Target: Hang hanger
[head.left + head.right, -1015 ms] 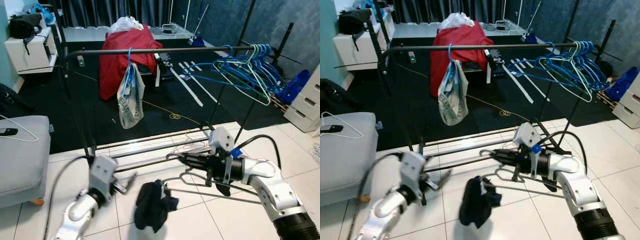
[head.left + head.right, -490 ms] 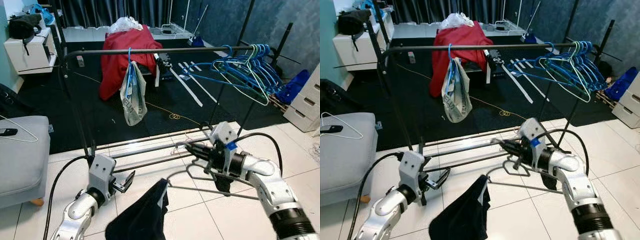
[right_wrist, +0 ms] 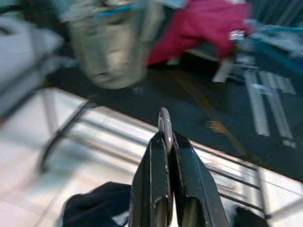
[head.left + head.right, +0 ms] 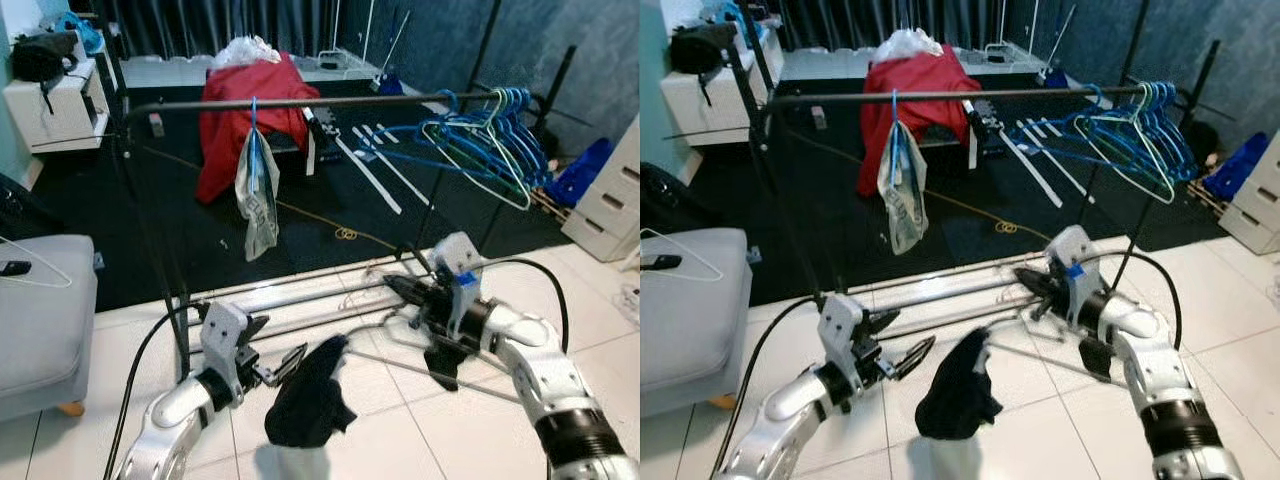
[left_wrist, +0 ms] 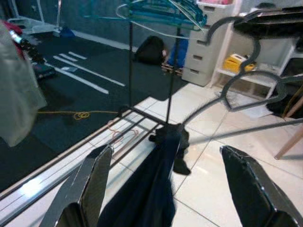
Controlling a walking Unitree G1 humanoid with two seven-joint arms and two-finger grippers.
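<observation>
A grey metal hanger (image 4: 395,328) hangs low over the white tiles, and my right gripper (image 4: 398,290) is shut on its hook (image 3: 164,124). A dark garment (image 4: 308,396) is bunched on the hanger's left end. My left gripper (image 4: 287,364) is open just left of the garment, and in the left wrist view the cloth (image 5: 156,189) hangs between its spread fingers (image 5: 90,189). The black clothes rail (image 4: 300,103) runs across above and behind both arms.
Several blue hangers (image 4: 490,140) crowd the rail's right end, and a pale bag (image 4: 257,195) hangs near its left. The rack's lower bars (image 4: 300,295) cross the floor behind my grippers. A grey seat (image 4: 40,310) stands left, white drawers (image 4: 610,195) right, and a red cloth (image 4: 235,110) behind.
The garment has swung back from low on the left to hang bunched under the hanger's end. My left gripper has moved right, close beside it. The right gripper stays shut on the hook.
</observation>
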